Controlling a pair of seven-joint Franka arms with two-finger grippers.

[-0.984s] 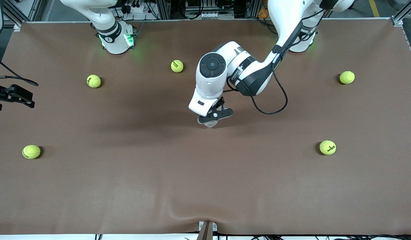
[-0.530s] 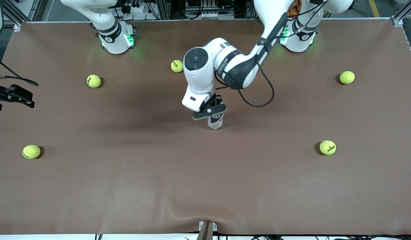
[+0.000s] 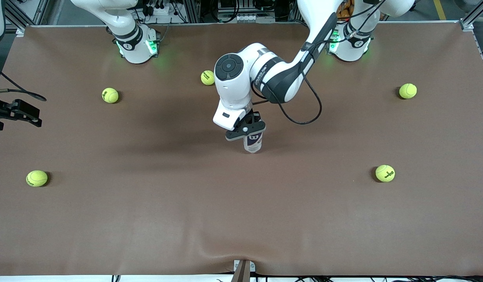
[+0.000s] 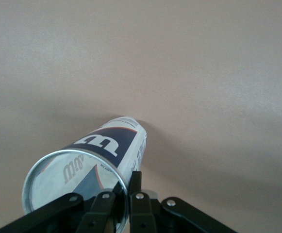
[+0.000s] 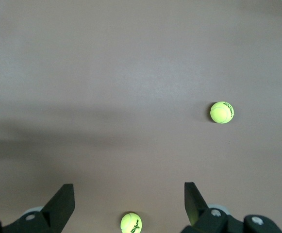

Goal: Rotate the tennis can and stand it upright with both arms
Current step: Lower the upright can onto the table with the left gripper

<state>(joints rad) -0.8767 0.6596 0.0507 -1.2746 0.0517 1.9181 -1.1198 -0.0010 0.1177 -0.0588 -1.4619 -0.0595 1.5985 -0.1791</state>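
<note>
The tennis can point(image 3: 253, 142) stands about upright in the middle of the table, its navy and white label facing the front camera. My left gripper point(image 3: 246, 131) is on the can's top and is shut on the metal rim. In the left wrist view the tennis can point(image 4: 107, 145) runs away from the camera down to the table. There the left gripper point(image 4: 127, 180) pinches the can's wall, one finger inside the rim and one outside. My right gripper point(image 3: 36, 115) waits open over the right arm's end of the table. In its own view the right gripper point(image 5: 128, 187) holds nothing.
Several yellow-green tennis balls lie scattered on the brown table cover point(image 3: 241, 219). One ball point(image 3: 208, 77) lies beside the left arm's wrist, toward the bases. Others lie toward the table's two ends, such as one ball point(image 3: 385, 173) and another point(image 3: 37, 178).
The left arm's wrist has swung toward the bases and the right arm's end. The can, almost hidden under the gripper a second ago, now shows its label side. The right arm has stayed put.
</note>
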